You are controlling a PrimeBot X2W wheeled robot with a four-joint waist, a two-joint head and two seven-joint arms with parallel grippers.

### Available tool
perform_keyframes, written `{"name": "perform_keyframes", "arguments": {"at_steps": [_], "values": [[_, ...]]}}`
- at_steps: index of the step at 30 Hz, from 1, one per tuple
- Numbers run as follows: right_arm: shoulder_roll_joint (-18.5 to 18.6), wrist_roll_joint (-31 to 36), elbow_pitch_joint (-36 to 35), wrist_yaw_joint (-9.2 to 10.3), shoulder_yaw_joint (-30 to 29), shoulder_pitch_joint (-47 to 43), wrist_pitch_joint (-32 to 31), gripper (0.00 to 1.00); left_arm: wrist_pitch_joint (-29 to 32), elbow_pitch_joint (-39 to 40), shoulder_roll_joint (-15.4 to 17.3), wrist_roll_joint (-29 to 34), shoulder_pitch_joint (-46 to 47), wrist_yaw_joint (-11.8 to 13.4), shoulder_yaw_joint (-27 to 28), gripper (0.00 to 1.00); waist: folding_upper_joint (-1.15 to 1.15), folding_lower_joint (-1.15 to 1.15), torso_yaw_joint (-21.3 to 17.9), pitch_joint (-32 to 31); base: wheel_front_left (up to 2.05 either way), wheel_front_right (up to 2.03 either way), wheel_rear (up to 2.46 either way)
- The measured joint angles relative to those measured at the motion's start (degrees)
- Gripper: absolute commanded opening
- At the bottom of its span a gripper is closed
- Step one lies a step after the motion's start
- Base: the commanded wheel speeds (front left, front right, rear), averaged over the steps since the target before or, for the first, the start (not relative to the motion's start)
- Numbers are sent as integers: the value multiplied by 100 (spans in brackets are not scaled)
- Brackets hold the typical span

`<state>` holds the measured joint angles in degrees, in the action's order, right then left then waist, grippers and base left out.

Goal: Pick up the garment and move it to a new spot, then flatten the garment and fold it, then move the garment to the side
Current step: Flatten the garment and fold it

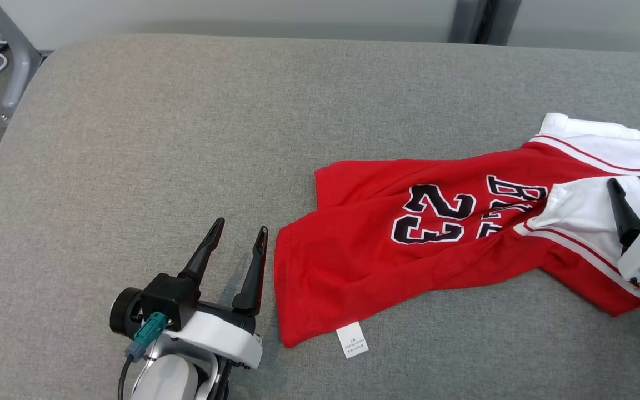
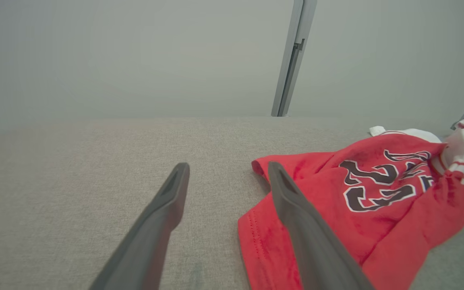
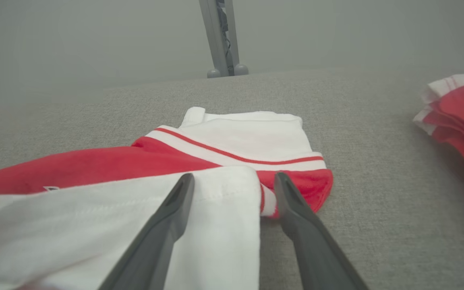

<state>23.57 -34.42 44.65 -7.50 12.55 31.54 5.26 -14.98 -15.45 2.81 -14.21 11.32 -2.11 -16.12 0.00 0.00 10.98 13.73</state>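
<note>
Nearest, low in the head view: left gripper, fingers spread wide with nothing between them, held low over the grey padded surface and pointing away from the robot. At the same depth, a white care label poking out flat from the near edge of the red garment. Just right of the left gripper, the garment's hem: close beside the right-hand finger, not seen touching it in the head view. In the left wrist view, that finger overlapping the hem corner, contact impossible to tell.

Further out, the garment itself, rumpled rather than flat. Long axis running across the robot from left to right: hem at the left end, the number 23 in the middle, sleeves at the right end. Over that right end, right gripper, likewise spread and holding nothing, a folded-over white sleeve lying under and between its fingers in its own wrist view.

Judged from this: each arm nearest its own end — left to the hem, right to the sleeve — so probably a short sideways reach for the left, a drop and close for the right. Pick-up not yet begun.

Farthest, off to the right in the right wrist view: a stack of red-and-white cloth, well apart from the garment.
</note>
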Motion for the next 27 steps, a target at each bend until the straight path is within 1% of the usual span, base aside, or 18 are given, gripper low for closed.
{"name": "perform_keyframes", "arguments": {"at_steps": [4, 10, 11, 12, 14, 15, 19, 23, 27], "values": [[132, -89, 141, 0, 288, 154, -1, 100, 0, 13, -2, -1, 34, 16, -43, 100, 0, 0, 29, 84, 0, 0, 0], [180, -294, 330, 0, 606, 330, 67, 100, 0, 15, -2, -15, 98, 26, -113, 100, 0, 0, 66, 160, 0, 0, 0], [182, -332, 360, 0, 658, 346, 81, 64, 0, 13, -1, -9, 112, 38, -124, 100, 0, 0, 67, 167, 0, 0, 0], [183, -383, 386, 0, 716, 353, 80, 42, 0, 8, -1, -8, 122, 44, -134, 100, 0, 0, 68, 169, 0, 0, 0], [200, -447, 408, 0, 854, 359, 100, 11, 0, 0, -2, -9, 140, 60, -156, 100, 0, 0, 65, 167, 0, 0, 0], [211, -461, 410, 0, 912, 369, 144, 0, 0, -3, -1, -9, 150, 62, -160, 100, 0, 0, 61, 165, 0, 0, 0], [222, -647, 405, 0, 1060, 410, 366, 0, 0, -13, -1, -9, 168, 68, -166, 100, 0, 0, 25, 147, 0, 0, 0], [307, -658, 389, 0, 1261, 426, 617, 0, 0, -26, -1, -9, 172, 76, -156, 100, 0, 0, -35, 121, 0, 0, 0], [332, -805, 248, 0, 1357, 428, 788, 0, 0, -35, 0, -9, 172, 75, -127, 100, 0, 0, -127, 56, 0, 0, 0]]}}
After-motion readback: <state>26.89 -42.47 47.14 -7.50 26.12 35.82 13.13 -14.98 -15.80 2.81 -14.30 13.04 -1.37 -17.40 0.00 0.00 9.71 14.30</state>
